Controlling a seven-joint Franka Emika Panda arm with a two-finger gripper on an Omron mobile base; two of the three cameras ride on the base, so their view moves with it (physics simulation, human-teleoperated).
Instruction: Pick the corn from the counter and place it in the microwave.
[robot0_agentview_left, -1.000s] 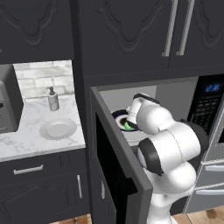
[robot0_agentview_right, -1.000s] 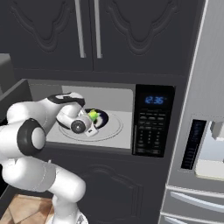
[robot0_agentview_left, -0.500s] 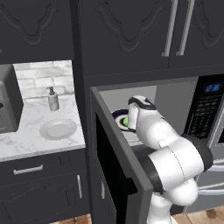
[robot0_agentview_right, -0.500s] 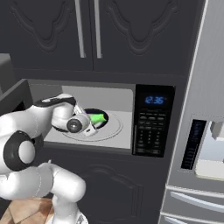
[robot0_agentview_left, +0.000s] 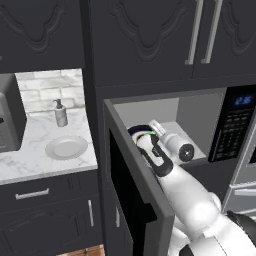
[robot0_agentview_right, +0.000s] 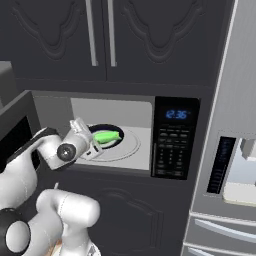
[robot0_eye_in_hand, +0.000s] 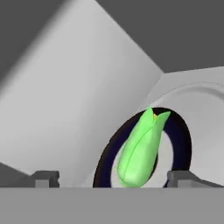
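The corn (robot0_eye_in_hand: 139, 148) is a bright green cob lying on the dark-ringed plate (robot0_eye_in_hand: 183, 144) of the turntable inside the microwave (robot0_agentview_right: 112, 111). It also shows in the right base view as the corn (robot0_agentview_right: 106, 136), resting flat, yellowish tip toward the right. My gripper (robot0_eye_in_hand: 114, 177) is open, its fingertips (robot0_eye_in_hand: 46, 177) wide apart and clear of the cob, just in front of it. In the right base view the gripper (robot0_agentview_right: 96, 143) sits at the cavity's left front. The marble counter (robot0_agentview_left: 30, 157) lies to the left.
The microwave door (robot0_agentview_left: 132, 195) stands open to the left of my arm. Its keypad (robot0_agentview_right: 172, 142) with a blue display is on the right, a fridge (robot0_agentview_right: 235, 150) beyond. On the counter are a white plate (robot0_agentview_left: 66, 147), a soap dispenser (robot0_agentview_left: 60, 112) and a toaster oven (robot0_agentview_left: 7, 120).
The corn went from my grip onto the turntable plate. My fingers have opened and the hand has drawn back a little toward the microwave's front left.
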